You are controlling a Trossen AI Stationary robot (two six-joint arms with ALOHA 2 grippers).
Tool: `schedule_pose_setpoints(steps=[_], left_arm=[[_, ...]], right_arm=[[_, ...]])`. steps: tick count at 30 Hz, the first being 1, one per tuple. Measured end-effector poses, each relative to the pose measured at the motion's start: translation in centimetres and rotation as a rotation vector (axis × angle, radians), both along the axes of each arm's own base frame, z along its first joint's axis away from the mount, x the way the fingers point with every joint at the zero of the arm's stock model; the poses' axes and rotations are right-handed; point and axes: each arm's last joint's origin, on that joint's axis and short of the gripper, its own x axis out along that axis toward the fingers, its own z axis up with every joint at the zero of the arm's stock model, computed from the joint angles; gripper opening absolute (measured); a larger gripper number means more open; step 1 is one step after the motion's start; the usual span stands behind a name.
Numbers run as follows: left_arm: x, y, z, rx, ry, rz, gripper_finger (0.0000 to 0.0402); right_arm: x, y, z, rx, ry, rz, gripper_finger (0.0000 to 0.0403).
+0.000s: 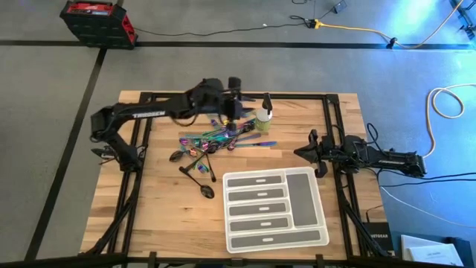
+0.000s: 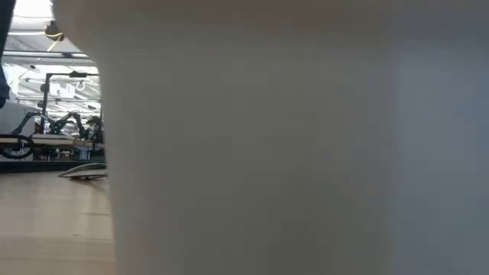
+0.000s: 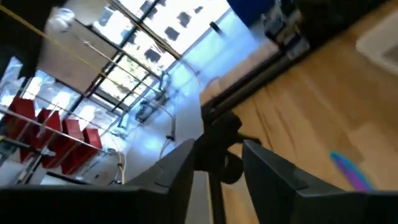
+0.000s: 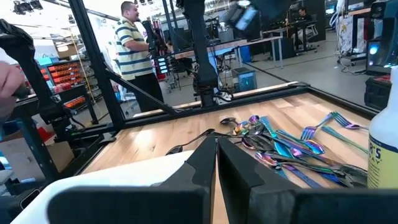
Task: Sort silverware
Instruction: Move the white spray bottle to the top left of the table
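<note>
Wood worktop (image 1: pixel 163 216): silverware (image 1: pixel 212 143) heaped mid-worktop beside the bottle (image 1: pixel 265 113), tray (image 1: pixel 314 223) empty. Left gripper (image 1: pixel 232 112) over the heap's far edge, fingers (image 3: pixel 273 177) part-spread, holding nothing, likely lining up a pick. Right gripper (image 1: pixel 303 152) parked, fingers (image 4: pixel 245 165) closed.

The long dark left arm reaches out across the table, its two-finger left gripper (image 1: pixel 235 112) raised, fingers (image 3: pixel 271 180) parted with a gap between. The dark right gripper (image 1: pixel 303 152) waits opposite it, fingers pressed together.
</note>
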Motion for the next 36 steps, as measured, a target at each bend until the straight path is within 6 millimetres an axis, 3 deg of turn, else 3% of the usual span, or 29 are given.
schedule_pose_setpoints(steps=[5, 10, 16, 21, 26, 36], left_arm=[[1.7, 2.2, 1.0, 0.021, 0.113, -0.007, 0.0191], [3.0, 3.5, 1.7, 0.087, 0.118, -0.055, 0.0214], [4.4, 4.9, 1.7, 0.102, 0.141, -0.062, 0.0217], [5.6, 5.3, -0.1, 0.113, 0.219, -0.096, 0.0217], [6.2, 5.6, -1.4, 0.138, 0.261, -0.094, 0.0217], [6.2, 5.7, -1.3, 0.197, 0.265, -0.122, 0.0217]], right_arm=[[0.0, 0.0, -0.1, 0.001, 0.010, 0.001, 0.0001], [0.0, 0.0, -0.2, -0.003, 0.023, 0.001, 0.0001], [0.0, 0.0, -0.2, -0.018, 0.023, 0.001, 0.0001], [0.1, 0.0, -0.3, -0.025, 0.030, 0.000, 0.0001], [0.2, -0.4, -0.4, -0.041, 0.046, -0.128, 0.0001], [0.3, -0.6, 0.0, -0.098, 0.016, -0.205, 0.0001]])
